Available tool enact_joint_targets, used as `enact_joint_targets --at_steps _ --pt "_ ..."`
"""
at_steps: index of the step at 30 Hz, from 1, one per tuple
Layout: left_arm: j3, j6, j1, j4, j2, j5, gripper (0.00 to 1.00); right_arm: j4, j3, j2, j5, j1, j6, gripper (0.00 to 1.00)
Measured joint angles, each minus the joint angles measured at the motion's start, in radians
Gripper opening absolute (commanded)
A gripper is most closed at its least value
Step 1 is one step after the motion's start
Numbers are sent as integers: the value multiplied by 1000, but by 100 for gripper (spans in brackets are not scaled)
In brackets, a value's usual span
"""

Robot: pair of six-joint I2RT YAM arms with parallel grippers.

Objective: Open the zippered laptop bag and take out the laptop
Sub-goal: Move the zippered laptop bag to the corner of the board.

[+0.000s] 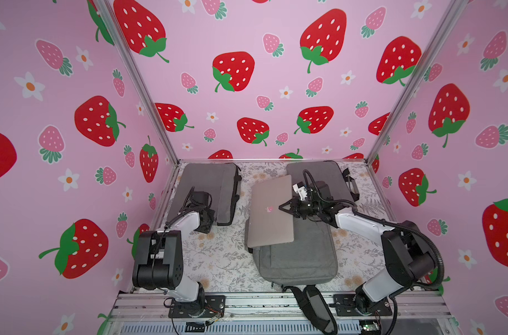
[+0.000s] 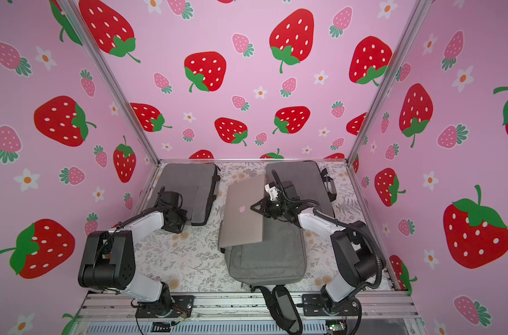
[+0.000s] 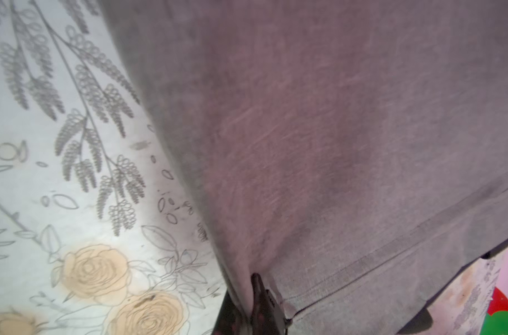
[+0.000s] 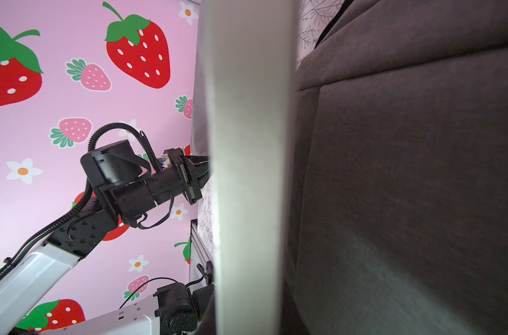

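Grey laptop bag (image 1: pixel 299 261) lay by the front edge of the table (image 1: pixel 218 261), the laptop (image 1: pixel 270 214) tilted across its far end, mostly out. The right end effector (image 1: pixel 280 207) clamped the laptop's right edge. The left end effector (image 3: pixel 248 298) was pinched closed on the fabric of a second bag (image 1: pixel 206 179) near the far-left corner.

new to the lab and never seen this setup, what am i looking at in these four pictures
The left arm and right arm are robots standing at the near edge of a floral table, each ending in a two-fingered tool. The two wide pictures come from one camera pair above; the close-ups come from cameras on the wrists. Three grey laptop bags lie on it: a far-left bag, a far-right bag, a middle bag. The right tool grips the edge of a silver laptop, tilted over the middle bag. The left tool is shut on the far-left bag's fabric.
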Motion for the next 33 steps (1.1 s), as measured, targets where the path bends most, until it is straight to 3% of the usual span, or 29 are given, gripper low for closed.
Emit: enact_joint_targets --at_steps 12,25,33 --pt "140 72 58 9 123 18 0 74 21 101 2 61 67 0" --pt "169 182 69 -47 110 109 61 227 16 124 26 153 190 0" --pt "171 324 66 -159 -72 211 76 291 -49 124 66 272 241 0"
